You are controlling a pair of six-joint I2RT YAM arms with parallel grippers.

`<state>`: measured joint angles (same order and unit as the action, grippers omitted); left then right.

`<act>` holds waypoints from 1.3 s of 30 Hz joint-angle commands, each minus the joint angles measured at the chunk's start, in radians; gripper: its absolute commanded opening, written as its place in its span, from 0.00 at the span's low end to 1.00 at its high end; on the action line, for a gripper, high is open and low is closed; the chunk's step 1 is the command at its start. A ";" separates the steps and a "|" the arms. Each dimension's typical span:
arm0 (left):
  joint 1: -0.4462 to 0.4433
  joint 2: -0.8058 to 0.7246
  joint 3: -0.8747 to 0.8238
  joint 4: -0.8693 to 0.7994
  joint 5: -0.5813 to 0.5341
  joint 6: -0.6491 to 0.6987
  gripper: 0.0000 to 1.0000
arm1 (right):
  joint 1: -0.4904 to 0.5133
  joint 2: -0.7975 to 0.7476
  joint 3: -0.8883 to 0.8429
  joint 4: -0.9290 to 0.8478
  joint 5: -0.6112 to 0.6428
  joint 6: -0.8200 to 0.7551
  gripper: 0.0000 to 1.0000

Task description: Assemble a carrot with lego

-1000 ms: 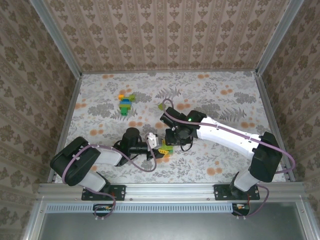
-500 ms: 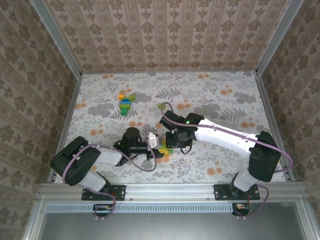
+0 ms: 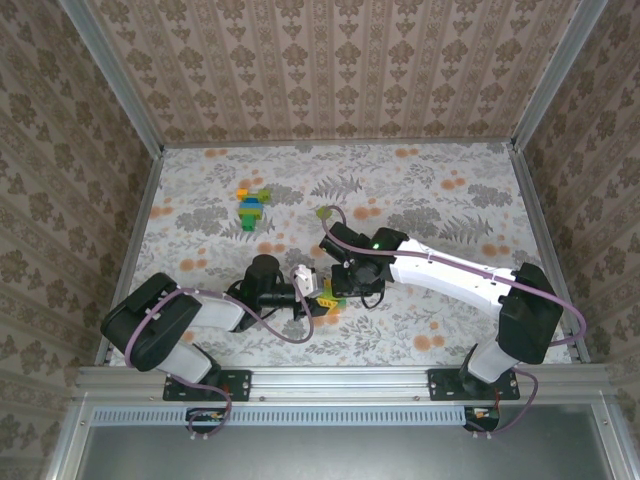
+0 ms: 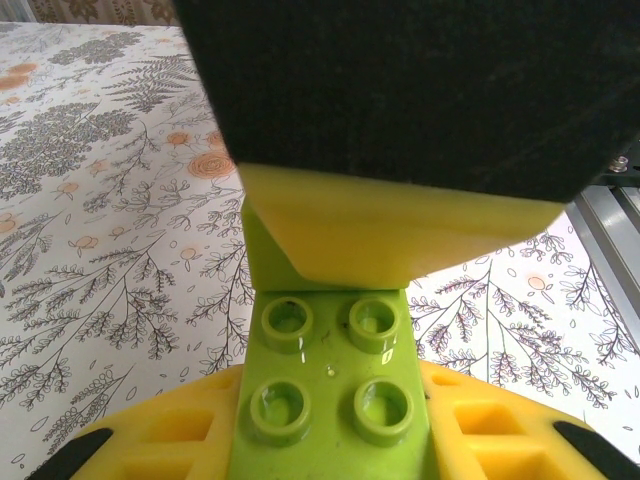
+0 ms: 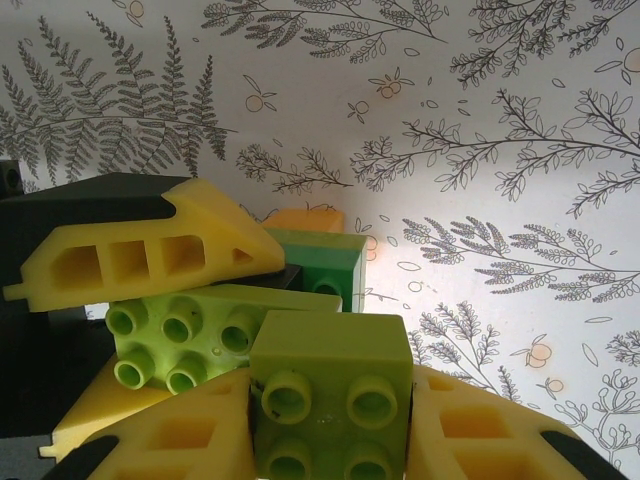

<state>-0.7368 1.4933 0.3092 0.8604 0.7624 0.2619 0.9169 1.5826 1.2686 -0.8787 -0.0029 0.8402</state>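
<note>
L gripper (image 3: 316, 300) is clamping a lime brick (image 5: 185, 335), R gripper (image 3: 342, 288) is clamping a second lime brick (image 5: 330, 385) just beside, at its 4 o'clock; carrot (image 3: 328, 297) is sitting btwn them nr table's (image 3: 450, 200) 6 o'clock edge, long axis can't tell

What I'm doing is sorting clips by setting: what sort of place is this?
Probably a purpose-built robot test cell, not a home: patterned wall panels in an aluminium frame box in a floral-print table, with a left arm and right arm bolted at its near edge.
</note>
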 commanded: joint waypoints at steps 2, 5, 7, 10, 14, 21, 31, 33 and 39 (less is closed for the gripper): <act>0.005 0.029 0.010 -0.047 -0.003 0.000 0.30 | 0.023 0.069 0.011 -0.025 0.007 -0.027 0.18; 0.005 0.029 0.010 -0.046 -0.004 0.000 0.30 | 0.034 0.091 0.035 -0.053 0.020 -0.037 0.20; 0.005 0.029 0.010 -0.047 -0.004 0.000 0.30 | 0.043 0.104 0.053 -0.073 0.028 -0.042 0.21; 0.005 0.030 0.010 -0.049 -0.005 0.001 0.30 | 0.053 0.117 0.068 -0.084 0.032 -0.044 0.21; 0.005 0.032 0.011 -0.050 -0.005 0.000 0.30 | 0.057 0.129 0.072 -0.091 0.032 -0.043 0.22; 0.005 0.034 0.013 -0.052 -0.009 0.000 0.30 | 0.070 0.146 0.085 -0.101 0.036 -0.049 0.26; 0.006 0.035 0.014 -0.055 -0.015 0.001 0.30 | 0.073 0.126 0.090 -0.074 0.026 -0.054 0.47; 0.005 0.035 0.015 -0.056 -0.015 0.000 0.30 | 0.073 0.122 0.089 -0.065 0.018 -0.055 0.52; 0.006 0.036 0.015 -0.057 -0.016 0.001 0.30 | 0.073 0.088 0.071 -0.018 -0.006 -0.056 0.61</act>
<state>-0.7315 1.4990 0.3111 0.8631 0.7734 0.2626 0.9615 1.6676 1.3685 -0.9787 0.0788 0.7887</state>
